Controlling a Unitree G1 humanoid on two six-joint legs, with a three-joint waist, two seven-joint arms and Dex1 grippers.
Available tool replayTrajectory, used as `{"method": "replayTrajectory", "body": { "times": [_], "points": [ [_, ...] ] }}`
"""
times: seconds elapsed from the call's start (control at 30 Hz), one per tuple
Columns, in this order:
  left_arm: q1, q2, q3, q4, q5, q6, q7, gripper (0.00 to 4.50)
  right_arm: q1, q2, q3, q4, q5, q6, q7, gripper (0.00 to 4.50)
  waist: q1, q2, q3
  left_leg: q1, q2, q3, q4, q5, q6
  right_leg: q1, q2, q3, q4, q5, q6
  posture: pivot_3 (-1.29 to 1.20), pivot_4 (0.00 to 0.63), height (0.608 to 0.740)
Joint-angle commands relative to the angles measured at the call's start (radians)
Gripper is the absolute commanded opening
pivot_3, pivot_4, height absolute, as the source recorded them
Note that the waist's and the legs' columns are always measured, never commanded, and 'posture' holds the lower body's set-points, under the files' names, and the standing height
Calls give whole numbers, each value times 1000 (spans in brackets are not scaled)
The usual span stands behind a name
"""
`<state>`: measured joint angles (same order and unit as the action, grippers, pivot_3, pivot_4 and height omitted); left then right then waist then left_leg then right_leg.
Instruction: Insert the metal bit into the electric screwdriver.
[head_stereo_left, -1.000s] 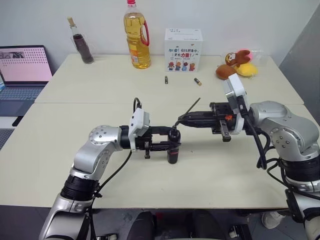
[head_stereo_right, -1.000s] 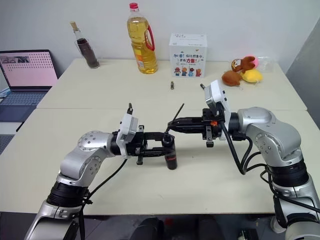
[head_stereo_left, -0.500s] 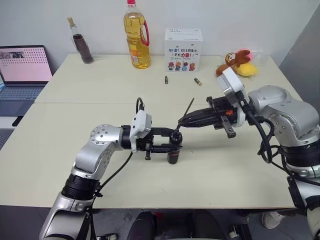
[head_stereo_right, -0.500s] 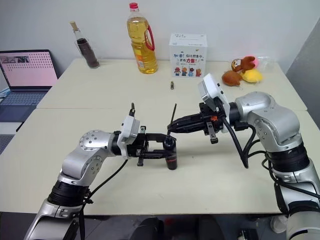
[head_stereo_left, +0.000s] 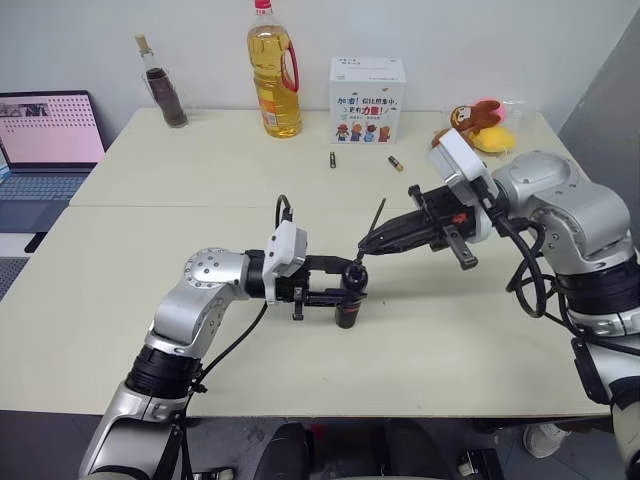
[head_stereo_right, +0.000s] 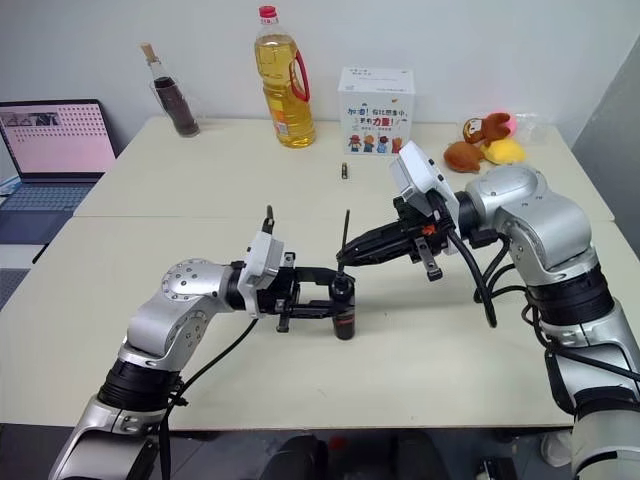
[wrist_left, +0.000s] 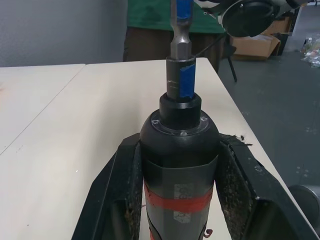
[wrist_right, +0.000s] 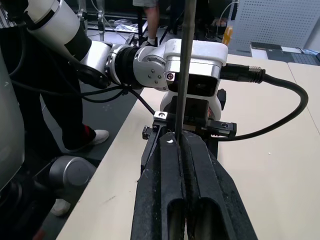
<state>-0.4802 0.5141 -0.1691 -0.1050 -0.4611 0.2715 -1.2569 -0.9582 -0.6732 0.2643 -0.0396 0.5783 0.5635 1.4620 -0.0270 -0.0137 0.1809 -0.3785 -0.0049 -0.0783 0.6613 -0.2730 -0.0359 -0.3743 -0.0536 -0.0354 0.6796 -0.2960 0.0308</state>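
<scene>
Tipped the thin, dark-grey metal bit (head_stereo_left: 374, 222) from its slant of a second before to nearly upright, pinching it low down in the right tool (head_stereo_left: 368, 243), with its lower end at, or perhaps just inside, the socket of the slim black electric screwdriver (head_stereo_left: 347, 310) with the red band. Kept that screwdriver tip-up, clamped in the left tool (head_stereo_left: 343, 291) over the pale surface (head_stereo_left: 150, 240). Looked close to lined up, probably needing a straight push down to seat it.
</scene>
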Motion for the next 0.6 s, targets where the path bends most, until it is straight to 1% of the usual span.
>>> {"method": "replayTrajectory", "body": {
  "times": [0.03, 0.3, 0.43, 0.6],
  "points": [
    [-1, 2, -37, 3, 22, -8, -25, 1672, -19, 7, 96, 66, -118, -55, 61, 29, -1, 0, 0, 0, 0, 0, 0, 0, 0, 0, 0, 0, 0, 0, 0, 0, 150, 740],
    [4, 3, -36, -2, 22, -8, -21, 1672, -57, 38, 115, 129, -142, -83, 85, 29, -1, 0, 0, 2, 0, 0, 0, 0, 0, 1, 0, 0, 0, 0, 0, 0, 150, 740],
    [10, 5, -36, -9, 22, -6, -19, 1672, -71, 40, 122, 144, -134, -55, 85, 29, -1, 0, 0, 2, 0, 0, 0, 0, 0, 1, 0, 0, 0, 0, 0, 0, 150, 740],
    [8, 3, -38, -8, 22, -7, -18, 1672, -86, 44, 126, 156, -107, 23, 77, 29, 0, 0, 0, 2, 0, 0, 0, 0, 0, 1, 0, 1, 0, 0, 0, 0, 150, 740]
  ]
}}
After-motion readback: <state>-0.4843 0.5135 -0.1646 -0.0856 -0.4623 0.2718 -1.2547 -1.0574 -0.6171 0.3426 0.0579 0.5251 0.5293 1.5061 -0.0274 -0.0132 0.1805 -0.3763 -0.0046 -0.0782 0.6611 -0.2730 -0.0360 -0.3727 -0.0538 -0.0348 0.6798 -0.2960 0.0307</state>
